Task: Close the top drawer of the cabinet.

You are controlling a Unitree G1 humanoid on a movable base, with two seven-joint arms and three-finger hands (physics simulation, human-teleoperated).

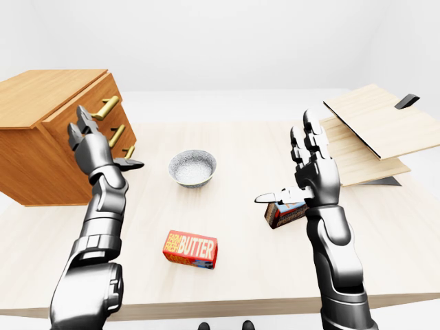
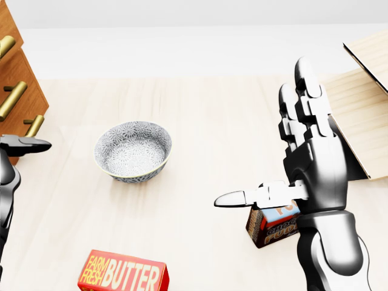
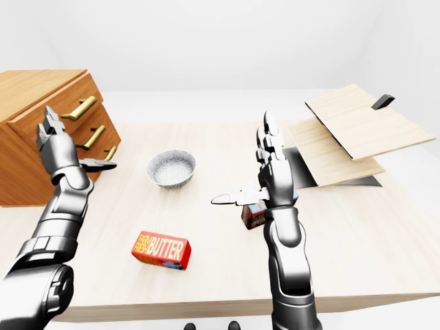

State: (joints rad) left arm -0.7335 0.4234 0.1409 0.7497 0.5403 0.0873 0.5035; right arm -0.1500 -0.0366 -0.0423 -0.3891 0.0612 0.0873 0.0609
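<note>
On table: bowl (image 1: pixel 192 168), butter box (image 1: pixel 190 249), small carton (image 2: pixel 274 224) between hands.
Left hand (image 1: pixel 93 148) and right hand (image 1: pixel 313 165) both spread, empty; cabinet (image 1: pixel 48 130) left.

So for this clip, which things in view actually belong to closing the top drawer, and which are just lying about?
Belongs to the job:
- cabinet
- top drawer, with its brass handle
- left hand, open, raised beside the drawer fronts

Just lying about:
- bowl
- butter box
- small carton behind the open right hand
- wooden boards
</note>
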